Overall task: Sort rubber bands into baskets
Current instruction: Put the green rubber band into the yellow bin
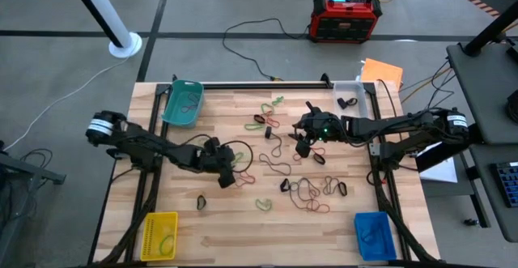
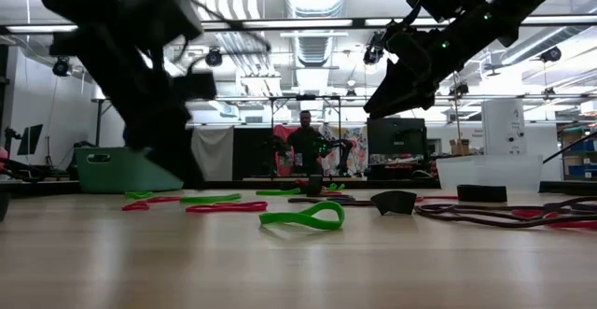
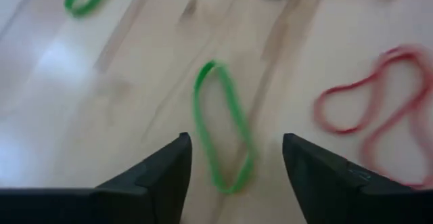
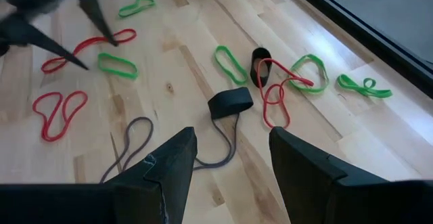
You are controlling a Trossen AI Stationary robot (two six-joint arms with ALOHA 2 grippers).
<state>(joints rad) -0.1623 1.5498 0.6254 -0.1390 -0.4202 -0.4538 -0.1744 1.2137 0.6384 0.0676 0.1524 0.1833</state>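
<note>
Many rubber bands in red, green, black and brownish colours lie flat on the wooden table (image 1: 218, 219), most of them mid-table. My left gripper (image 3: 237, 156) is open just above the table, with a finger on either side of a green band (image 3: 223, 126). A red band (image 3: 379, 109) lies beside it. My right gripper (image 4: 233, 149) is open and empty, hovering over a black band (image 4: 230, 102) and a grey-brown band (image 4: 135, 143). The right wrist view also shows the left gripper (image 4: 95, 51) by the green band (image 4: 116, 65).
The teal basket (image 1: 183, 102) is at the far left. The clear basket (image 1: 350, 94) is at the far right, with black bands inside. The yellow basket (image 1: 159, 234) is at the near left and the blue basket (image 1: 374, 234) at the near right. A person stands in the room behind (image 2: 305, 146).
</note>
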